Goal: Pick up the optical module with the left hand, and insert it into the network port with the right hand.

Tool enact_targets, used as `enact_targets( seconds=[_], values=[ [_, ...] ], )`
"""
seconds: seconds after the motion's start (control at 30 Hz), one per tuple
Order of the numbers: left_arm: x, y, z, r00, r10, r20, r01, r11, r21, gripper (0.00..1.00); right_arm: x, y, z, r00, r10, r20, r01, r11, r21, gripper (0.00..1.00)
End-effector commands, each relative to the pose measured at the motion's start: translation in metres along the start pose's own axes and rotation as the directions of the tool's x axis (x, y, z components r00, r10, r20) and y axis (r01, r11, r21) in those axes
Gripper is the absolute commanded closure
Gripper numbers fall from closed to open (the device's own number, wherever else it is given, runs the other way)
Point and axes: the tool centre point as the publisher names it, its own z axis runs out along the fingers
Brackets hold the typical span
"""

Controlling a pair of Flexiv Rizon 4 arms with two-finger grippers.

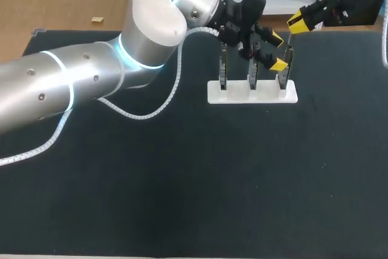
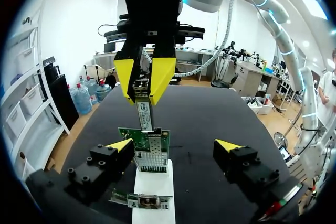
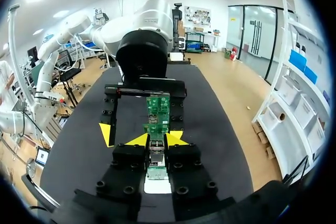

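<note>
From where I stand, the pick-up and the hand-over look finished. The right gripper (image 2: 144, 85) has its yellow fingers closed on the upper end of the module (image 2: 143, 113). It holds the module upright above the end circuit card (image 2: 144, 141), one of three standing in the white stand (image 1: 212, 96) on the black table (image 1: 182, 186). The left gripper (image 2: 174, 148) is empty. Its fingers are spread wide on either side of that same card; one tip is close to the card's edge and the other well apart, so it grips nothing. The module's lower end meets the top of the card where the port should be, but I cannot tell whether it has entered the port or only touches its mouth. I judge that the final push is left: seating the module fully, then releasing it. The alignment looks good in the right wrist view, where the module sits in line with the card ahead of the fingers.
</note>
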Motion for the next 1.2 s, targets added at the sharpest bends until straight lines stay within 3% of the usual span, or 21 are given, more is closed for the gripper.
enact_targets(
  seconds=[0.03, 0.47, 1.2],
  values=[
    [-0.0009, 0.0022, 0.0005, 1.000, -0.001, -0.004, 0.001, 1.000, 0.004, 0.00, 0.0031, 0.0011, 0.0036, 1.000, 0.001, 0.000, -0.001, 1.000, 0.004, 1.00],
    [-0.0009, 0.0022, 0.0005, 1.000, -0.001, -0.004, 0.001, 1.000, 0.004, 0.00, -0.0048, 0.0072, -0.0009, 1.000, -0.027, 0.013, 0.027, 0.999, 0.041, 1.00],
    [-0.0009, 0.0022, 0.0005, 1.000, -0.001, -0.004, 0.001, 1.000, 0.004, 0.00, -0.0014, 0.0054, 0.0041, 1.000, -0.023, -0.013, 0.023, 0.998, 0.056, 1.00]
  ],
)
